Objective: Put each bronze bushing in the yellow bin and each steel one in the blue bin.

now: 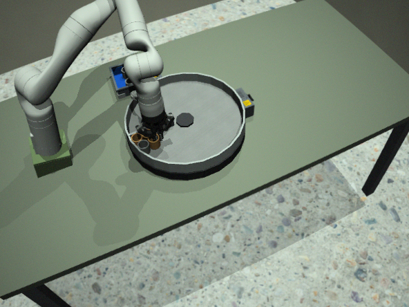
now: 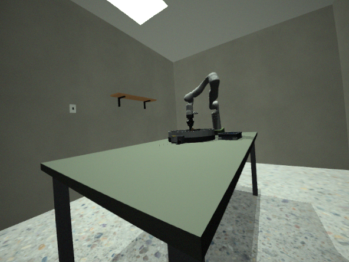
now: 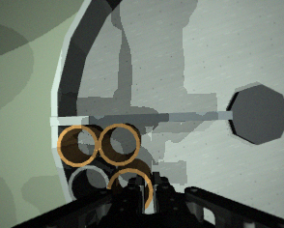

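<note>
My gripper [image 1: 159, 137] [image 2: 191, 128] [image 3: 148, 182] points down over the near left part of the turntable [image 1: 207, 135]. Its fingers are nearly together, shut on the right-hand wall of a bronze bushing [image 1: 155, 144]. I cannot tell whether that bushing is raised off the disc. A steel bushing [image 1: 143, 148] [image 3: 90, 168] stands beside it by the rim. Two more bronze bushings, one at the rim [image 3: 69, 151] and one inward [image 3: 107, 149], stand upright beyond. The blue bin [image 1: 119, 80] holds ring-shaped bushings, partly hidden by the arm. Only a yellow scrap beside it shows of the yellow bin.
The turntable has a raised wall [image 3: 55, 103], a dark central hub [image 1: 184, 119] [image 3: 258, 115] and a thin bar [image 3: 198, 116] across it, just beyond the bushings. A grey box with a yellow label [image 1: 246, 103] [image 2: 177, 139] sits against its outer side.
</note>
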Available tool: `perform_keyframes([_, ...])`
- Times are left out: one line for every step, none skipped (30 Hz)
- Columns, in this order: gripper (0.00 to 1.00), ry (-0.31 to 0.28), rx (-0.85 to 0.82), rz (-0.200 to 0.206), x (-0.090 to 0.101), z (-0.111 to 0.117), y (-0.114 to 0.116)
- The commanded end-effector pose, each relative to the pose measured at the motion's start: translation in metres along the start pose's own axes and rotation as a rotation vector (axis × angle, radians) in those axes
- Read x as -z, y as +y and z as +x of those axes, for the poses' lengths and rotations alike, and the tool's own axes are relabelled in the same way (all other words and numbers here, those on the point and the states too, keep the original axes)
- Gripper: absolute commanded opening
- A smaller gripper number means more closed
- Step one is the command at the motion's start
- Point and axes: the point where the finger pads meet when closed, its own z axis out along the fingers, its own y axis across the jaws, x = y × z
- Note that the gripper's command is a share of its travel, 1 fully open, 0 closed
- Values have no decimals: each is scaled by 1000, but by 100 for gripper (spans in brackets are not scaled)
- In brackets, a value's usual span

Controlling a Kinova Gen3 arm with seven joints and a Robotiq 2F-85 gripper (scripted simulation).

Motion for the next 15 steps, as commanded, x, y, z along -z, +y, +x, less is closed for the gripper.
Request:
perform_keyframes([0,0,0,-1,1,0,0])
perform_keyframes([0,0,0,-1,1,0,0])
perform_keyframes([0,0,0,-1,2,0,0])
perform_keyframes([0,0,0,-1,2,0,0])
perform_keyframes([0,0,0,-1,3,0,0])
perform_keyframes([0,0,0,-1,3,0,0])
perform_keyframes([0,0,0,-1,3,0,0])
perform_keyframes([0,0,0,-1,3,0,0])
perform_keyframes([0,0,0,-1,3,0,0])
perform_keyframes([0,0,0,-1,4,0,0])
perform_keyframes([0,0,0,-1,5,0,0])
perform_keyframes([0,0,0,-1,5,0,0])
perform_keyframes([0,0,0,-1,6,0,0])
perform_keyframes([0,0,0,-1,6,0,0])
perform_keyframes([0,0,0,-1,6,0,0])
